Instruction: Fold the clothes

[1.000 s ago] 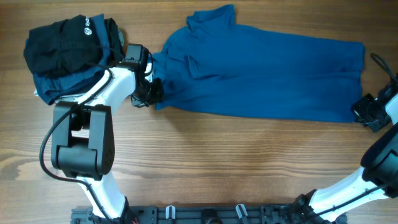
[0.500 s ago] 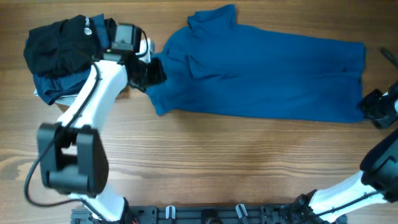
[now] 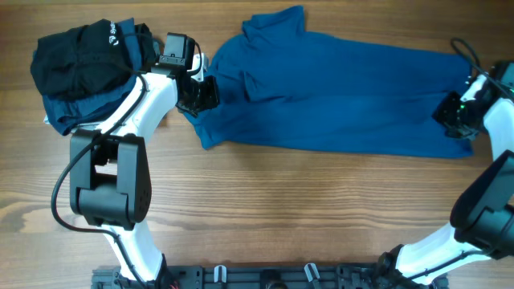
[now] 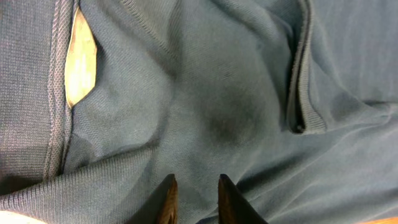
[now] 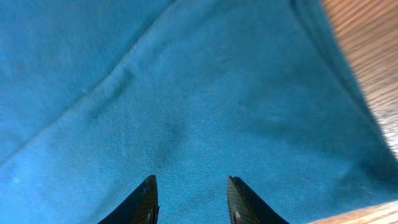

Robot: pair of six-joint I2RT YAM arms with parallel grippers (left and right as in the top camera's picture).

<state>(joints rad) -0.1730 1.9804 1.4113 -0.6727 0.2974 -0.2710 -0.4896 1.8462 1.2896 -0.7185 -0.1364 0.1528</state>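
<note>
- You are seeing the left gripper (image 3: pixel 201 95) hovering over the sleeve end of the large medium-blue soft polo shirt (image 3: pixel 337 88), its fingers slightly apart and gripping nothing.
- The shirt is lying lengthwise across the wooden table (image 3: pixel 281 209), seemingly narrowed once; the cross folds are still waiting.
- The right gripper (image 3: pixel 450 112) is standing parted over the hem.
- A second ago both were closed at the shirt's edges; now they are sitting further onto the cloth.

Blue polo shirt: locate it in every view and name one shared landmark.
Overhead: blue polo shirt spans the upper middle.
Left wrist: shirt fills nearly the whole frame.
Right wrist: shirt fills all but the right edge.
Landmark: wooden table, bare along the right wrist's right edge.
</note>
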